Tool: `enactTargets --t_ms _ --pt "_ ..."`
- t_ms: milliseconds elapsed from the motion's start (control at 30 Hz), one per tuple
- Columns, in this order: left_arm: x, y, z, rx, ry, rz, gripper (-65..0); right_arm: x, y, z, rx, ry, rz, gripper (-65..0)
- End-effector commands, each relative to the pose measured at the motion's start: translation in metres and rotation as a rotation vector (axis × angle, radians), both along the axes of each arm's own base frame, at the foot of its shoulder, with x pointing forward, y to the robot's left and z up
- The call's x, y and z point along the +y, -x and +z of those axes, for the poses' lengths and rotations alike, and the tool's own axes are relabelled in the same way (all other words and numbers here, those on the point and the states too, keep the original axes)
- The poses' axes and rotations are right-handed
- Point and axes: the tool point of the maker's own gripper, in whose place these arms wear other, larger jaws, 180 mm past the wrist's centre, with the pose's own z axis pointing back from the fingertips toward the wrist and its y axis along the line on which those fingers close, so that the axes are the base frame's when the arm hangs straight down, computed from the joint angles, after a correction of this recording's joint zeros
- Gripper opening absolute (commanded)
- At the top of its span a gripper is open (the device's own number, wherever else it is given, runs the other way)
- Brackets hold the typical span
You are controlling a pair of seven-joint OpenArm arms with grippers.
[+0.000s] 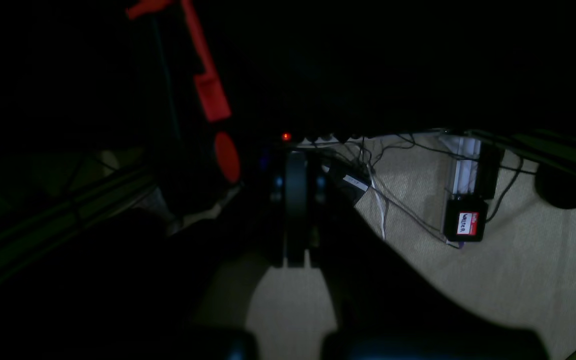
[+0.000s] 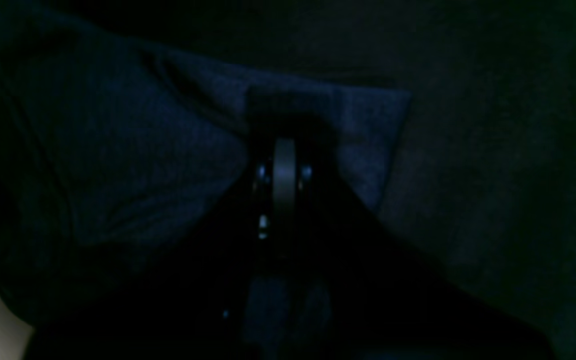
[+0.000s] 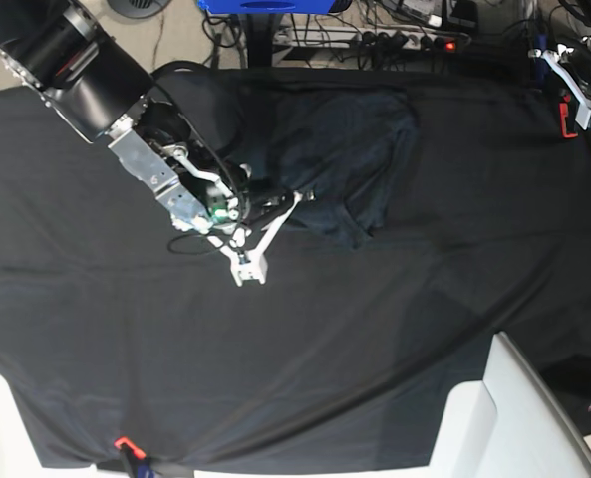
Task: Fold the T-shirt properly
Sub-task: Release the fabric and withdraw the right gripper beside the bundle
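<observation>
Left wrist view: one left gripper (image 1: pixel 295 260), jaws too dark to tell, over floor and cables, no shirt. Right wrist view: one right gripper (image 2: pixel 284 150) pressed on the single T-shirt (image 2: pixel 133 165), pinch unclear. Base view: the shirt (image 3: pixel 345 164) lies bunched at upper centre on the black table covering (image 3: pixel 375 339), right gripper (image 3: pixel 247 261) at its lower left edge, so folding seems under way; next it likely calls for carrying that edge across.

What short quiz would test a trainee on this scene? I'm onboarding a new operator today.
1. True or false: the T-shirt lies neatly folded into a flat rectangle.
2. Which arm reaches over the table to the shirt? A) left B) right C) both
3. What colour is the cloth covering the table?

Key:
1. False; it lies crumpled and unfolded.
2. B; the right gripper is at the shirt's near edge.
3. Black.
</observation>
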Motion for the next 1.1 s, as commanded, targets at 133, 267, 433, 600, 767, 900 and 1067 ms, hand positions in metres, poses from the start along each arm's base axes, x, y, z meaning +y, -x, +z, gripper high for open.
enactTargets --t_ms 133,267,433,600,767,900,1067 --pt "0.008 -0.006 0.010 -0.021 -0.024 -0.013 -65.0 0.009 -0.013 0.033 -0.092 -0.050 -0.012 -65.0" --pt "0.008 -0.006 0.010 -0.021 -0.024 -0.013 -65.0 0.017 0.007 0.058 -0.088 -0.108 0.008 -65.0" --pt "0.009 -0.007 0.011 -0.021 -0.028 -0.016 -65.0 0.011 0.051 0.053 0.038 -0.136 0.004 -65.0" --pt "0.010 -0.013 0.013 -0.035 -0.030 -0.016 -65.0 0.002 0.093 0.038 0.114 -0.136 -0.005 -65.0" --pt "0.010 -0.018 0.013 -0.044 -0.029 -0.017 -65.0 -0.003 0.107 0.025 0.133 -0.123 -0.022 -65.0" --pt "0.009 -0.022 0.014 -0.054 -0.027 -0.016 -65.0 -0.024 0.108 0.014 0.130 -0.072 -0.032 -65.0" --pt "0.009 -0.022 0.014 -0.054 -0.028 -0.016 -65.0 -0.046 0.105 0.008 0.113 -0.025 -0.040 -65.0"
